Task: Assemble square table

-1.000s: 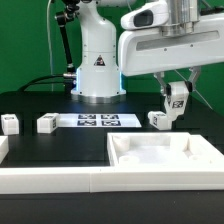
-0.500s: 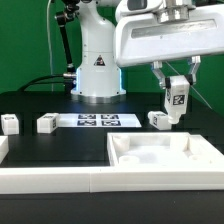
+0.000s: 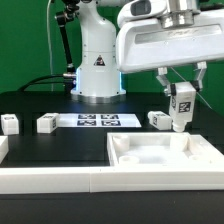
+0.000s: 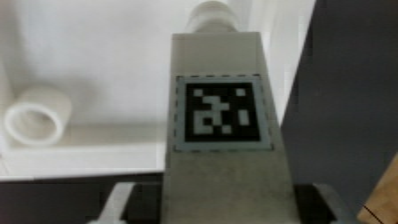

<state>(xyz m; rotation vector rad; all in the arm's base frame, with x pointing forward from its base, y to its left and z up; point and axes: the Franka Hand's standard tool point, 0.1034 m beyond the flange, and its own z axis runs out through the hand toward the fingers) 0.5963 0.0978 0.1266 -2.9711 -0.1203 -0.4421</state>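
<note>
One black table (image 3: 40,150) before green backdrop (image 3: 25,40) bears tabletop (image 3: 135,152); gripper (image 3: 181,90) holds leg (image 3: 181,112).

You will find no words, brand names or numbers that can be read. The arm's white base (image 3: 97,80) bears a black triangle sign (image 3: 100,62), its symbol too small to make out. The upright leg (image 4: 222,60) carries a square black-and-white tag (image 4: 222,108), a coded pattern without letters. Similar tags stand on the marker board (image 3: 97,121) and on the loose legs (image 3: 9,124) (image 3: 46,124) (image 3: 159,119) on the surface (image 3: 60,145).
</note>
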